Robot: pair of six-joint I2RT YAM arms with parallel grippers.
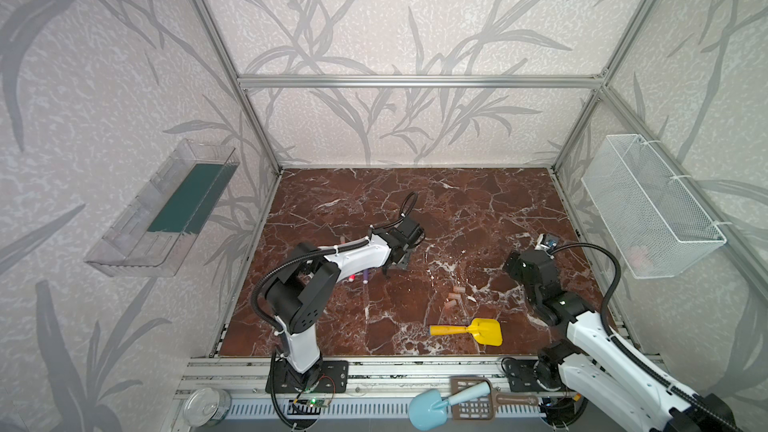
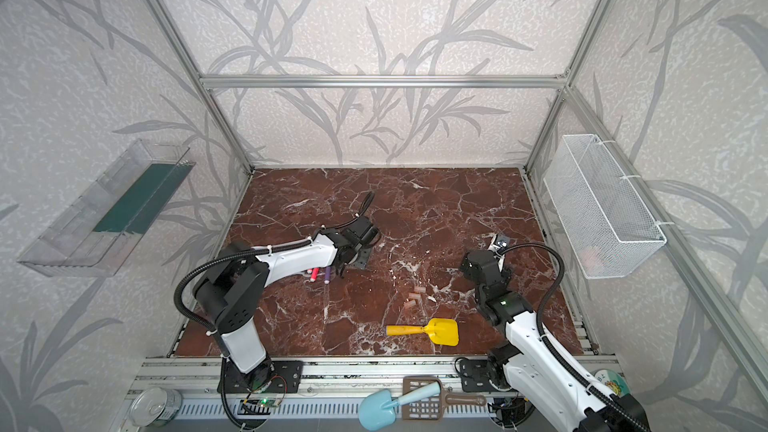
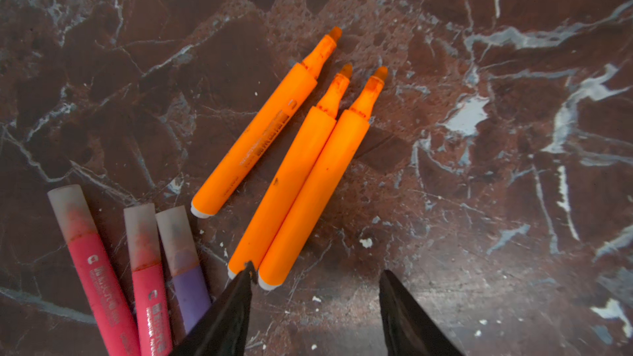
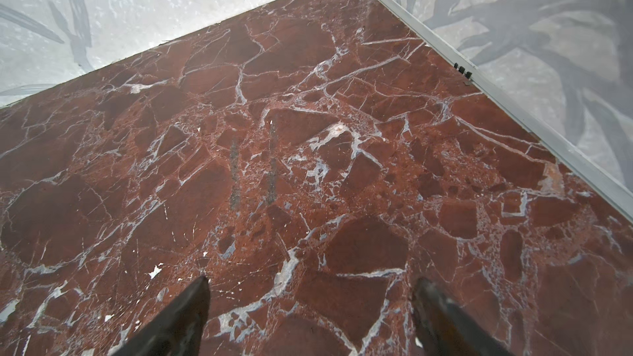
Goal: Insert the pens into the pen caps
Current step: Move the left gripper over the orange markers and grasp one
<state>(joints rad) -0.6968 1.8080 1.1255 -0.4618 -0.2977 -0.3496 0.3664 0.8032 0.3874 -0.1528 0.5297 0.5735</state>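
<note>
Red-marble tabletop (image 1: 478, 209) — six pens (image 3: 284, 183), loose caps (image 1: 454, 297), yellow shovel (image 1: 473, 331)

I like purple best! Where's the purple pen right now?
The slim purple marker pen lies left of centre in both top views, beside a pink-red marker pen and near the left end effector.

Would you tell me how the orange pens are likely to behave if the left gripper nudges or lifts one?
The orange pens look like round, smooth barrels lying flat on the marble table, so a sideways nudge would probably roll one. They seem rigid plastic, likely light and stiff. Two touch, so the open left gripper may disturb both.
</note>
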